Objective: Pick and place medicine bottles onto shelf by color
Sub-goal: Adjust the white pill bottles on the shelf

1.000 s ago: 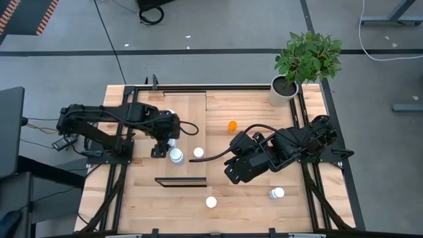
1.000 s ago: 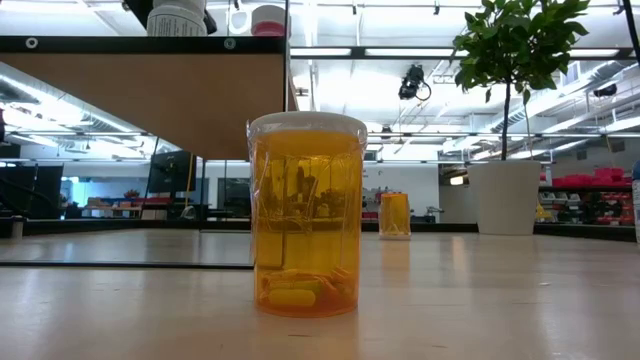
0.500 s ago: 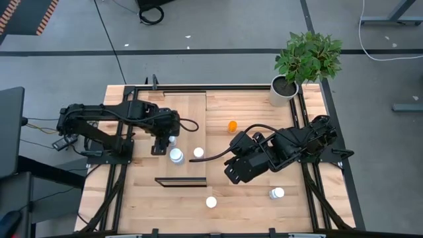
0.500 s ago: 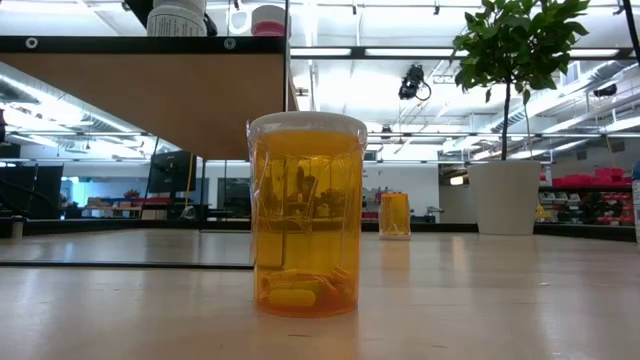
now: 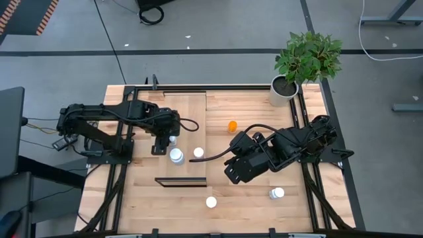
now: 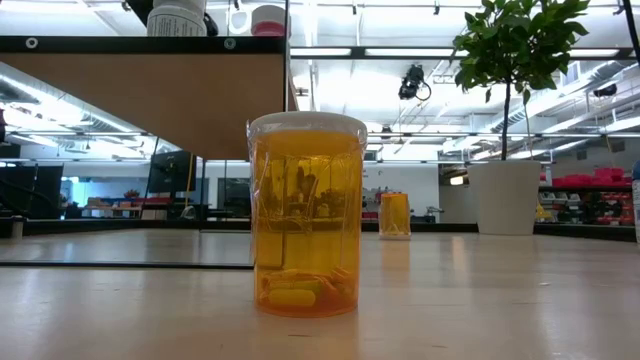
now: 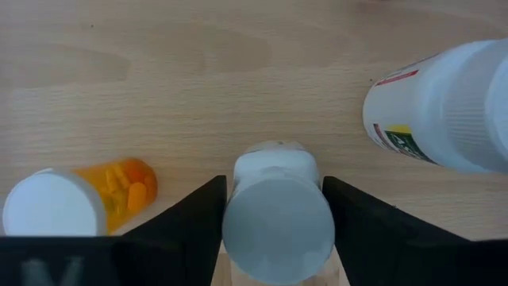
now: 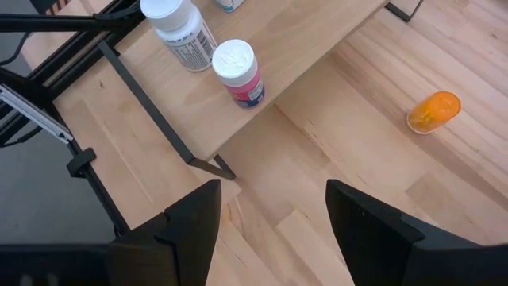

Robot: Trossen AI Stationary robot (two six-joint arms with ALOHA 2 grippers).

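Left wrist view shows your left gripper (image 7: pixel 274 210) with its fingers apart around a white-capped bottle (image 7: pixel 276 214) standing on the shelf (image 7: pixel 238 71); whether they press it you cannot tell. Judge it light, rigid and slick, so hold the body below the cap. Just beside stands an orange bottle (image 7: pixel 75 195); farther off stands a larger white bottle (image 7: pixel 444 107). Your right gripper (image 8: pixel 270 230) waits spread, empty, off the shelf's edge. Your left fingers have partly closed since a second ago.

Two arms (image 5: pixel 119 125), bottles (image 5: pixel 176 155), shelf (image 5: pixel 188 112)
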